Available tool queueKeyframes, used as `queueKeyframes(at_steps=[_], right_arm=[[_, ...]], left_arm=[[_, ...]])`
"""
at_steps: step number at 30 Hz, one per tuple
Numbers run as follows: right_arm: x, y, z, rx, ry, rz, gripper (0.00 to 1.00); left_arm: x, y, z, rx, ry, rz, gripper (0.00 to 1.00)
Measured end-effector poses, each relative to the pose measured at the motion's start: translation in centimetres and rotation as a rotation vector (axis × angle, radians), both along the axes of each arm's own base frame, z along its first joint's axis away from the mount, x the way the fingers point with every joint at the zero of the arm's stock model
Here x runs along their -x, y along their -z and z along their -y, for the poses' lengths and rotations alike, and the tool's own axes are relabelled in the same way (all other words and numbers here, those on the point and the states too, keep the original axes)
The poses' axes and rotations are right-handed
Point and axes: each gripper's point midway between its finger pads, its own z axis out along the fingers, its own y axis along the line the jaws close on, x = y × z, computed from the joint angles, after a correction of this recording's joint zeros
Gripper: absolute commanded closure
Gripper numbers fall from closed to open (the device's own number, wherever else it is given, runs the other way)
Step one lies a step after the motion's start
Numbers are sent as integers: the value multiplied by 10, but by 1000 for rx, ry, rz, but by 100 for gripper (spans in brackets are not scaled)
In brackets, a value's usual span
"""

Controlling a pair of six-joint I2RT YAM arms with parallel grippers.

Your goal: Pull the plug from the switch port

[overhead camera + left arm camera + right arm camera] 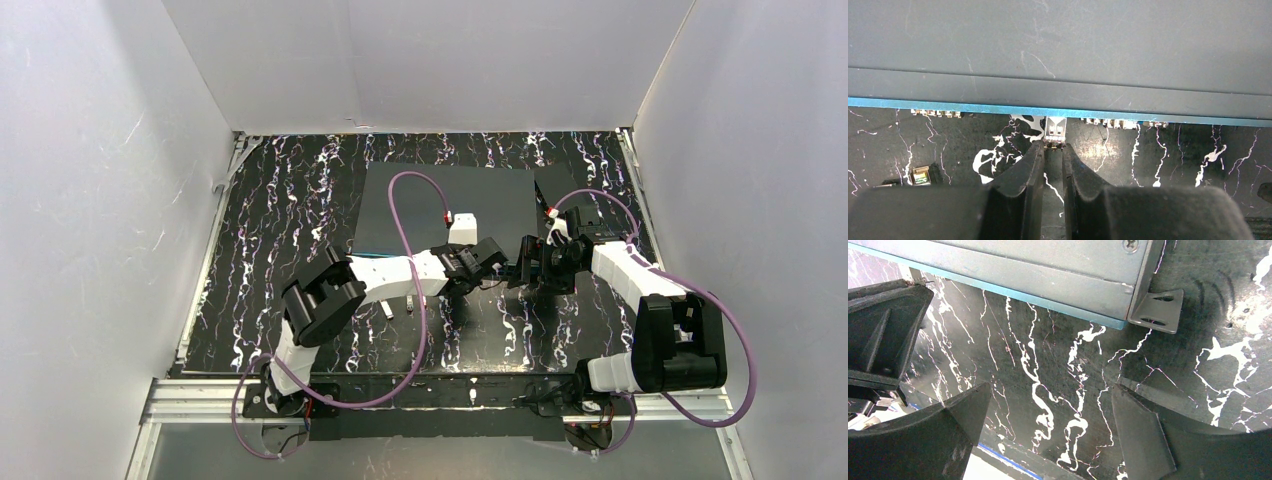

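Note:
The switch (450, 200) is a flat dark grey box at the back centre, with its teal port edge (973, 107) facing me. A small silver plug (1055, 131) sticks out of that edge. My left gripper (1053, 148) reaches up to the edge (497, 250). Its jaws are nearly shut, and the fingertips (1039, 148) pinch the plug's near end. My right gripper (1050, 390) is open and empty. It hangs over the table just right of the left gripper (527, 262), near the switch's right front corner.
A white block (462, 228) with a purple cable, my left wrist camera, hangs over the switch top. A metal mounting ear (1155, 310) juts from the switch's corner. Small loose connectors lie on the marbled table (921, 175), (388, 310). White walls enclose the table.

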Motion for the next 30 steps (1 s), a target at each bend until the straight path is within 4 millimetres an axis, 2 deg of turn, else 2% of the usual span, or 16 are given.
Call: queueKeyframes(at_steps=[26, 30], right_arm=[[0, 0, 0, 0, 0, 1, 0], [0, 0, 0, 0, 0, 1, 0]], left_arm=[[18, -2, -5, 58, -37, -68, 100], [40, 9, -21, -3, -21, -132, 100]])
